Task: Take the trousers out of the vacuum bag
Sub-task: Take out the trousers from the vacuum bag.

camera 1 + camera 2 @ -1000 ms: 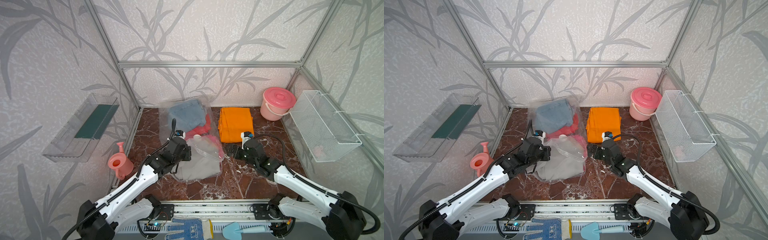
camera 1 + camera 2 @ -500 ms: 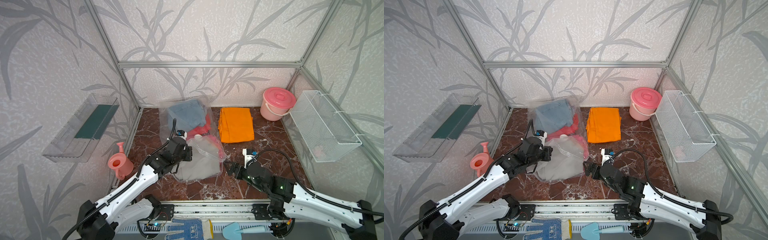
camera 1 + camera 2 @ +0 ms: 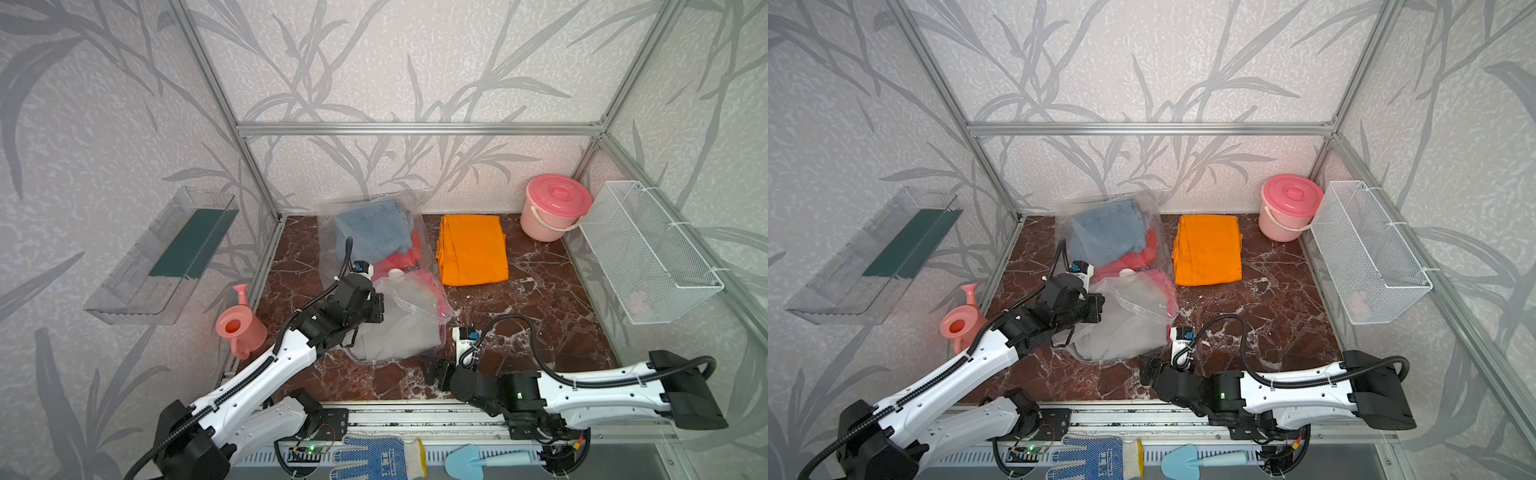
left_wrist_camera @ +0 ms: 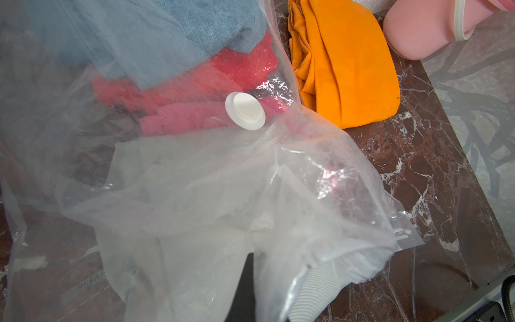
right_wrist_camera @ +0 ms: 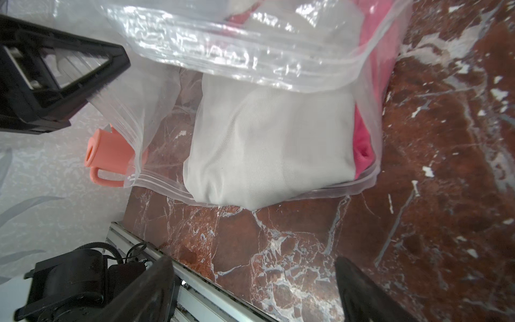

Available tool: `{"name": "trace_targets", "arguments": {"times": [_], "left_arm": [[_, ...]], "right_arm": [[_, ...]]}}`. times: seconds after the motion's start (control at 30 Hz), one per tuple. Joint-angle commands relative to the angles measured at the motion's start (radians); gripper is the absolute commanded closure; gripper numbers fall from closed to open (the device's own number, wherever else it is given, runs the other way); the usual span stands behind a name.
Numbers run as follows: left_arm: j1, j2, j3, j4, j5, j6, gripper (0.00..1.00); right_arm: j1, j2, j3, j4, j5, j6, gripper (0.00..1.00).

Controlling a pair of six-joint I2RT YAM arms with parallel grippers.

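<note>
Right tool's [image 5: 253,278] view shows zip edge [image 5: 161,185], left's valve [image 4: 245,110].

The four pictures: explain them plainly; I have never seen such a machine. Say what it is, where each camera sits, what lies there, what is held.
Two white robot arms work over a marble floor. Both top views look down from one camera head; the other two come from a camera on each wrist. The clear vacuum bag holds folded trousers: a denim pair, a red pair, a pink pair and a grey pair at its open mouth. An orange pair lies outside it, near a pink bucket. The left tool is shut on the bag's upper lip. The right tool is open and empty, facing the mouth.
</note>
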Motion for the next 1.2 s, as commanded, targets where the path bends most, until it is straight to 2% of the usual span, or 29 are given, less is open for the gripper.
{"name": "trace_targets", "arguments": {"times": [0.0,0.23,0.7,1.03,1.17], "left_arm": [[0.004,-0.019,0.023,-0.011,-0.013,-0.003,1.00],[0.003,-0.029,0.023,-0.016,-0.023,-0.001,1.00],[0.004,-0.034,0.021,-0.026,-0.044,-0.003,1.00],[0.003,-0.040,0.019,-0.036,-0.057,-0.003,1.00],[0.003,-0.039,0.019,-0.039,-0.057,-0.003,1.00]], "right_arm": [[0.009,0.079,0.029,0.134,0.026,0.047,0.10],[0.005,0.213,0.035,0.279,0.023,0.054,0.10],[-0.115,0.403,0.041,0.488,-0.132,0.063,0.11],[-0.179,0.467,0.061,0.588,-0.188,0.007,0.12],[-0.184,0.435,0.114,0.531,-0.188,-0.058,0.12]]}}
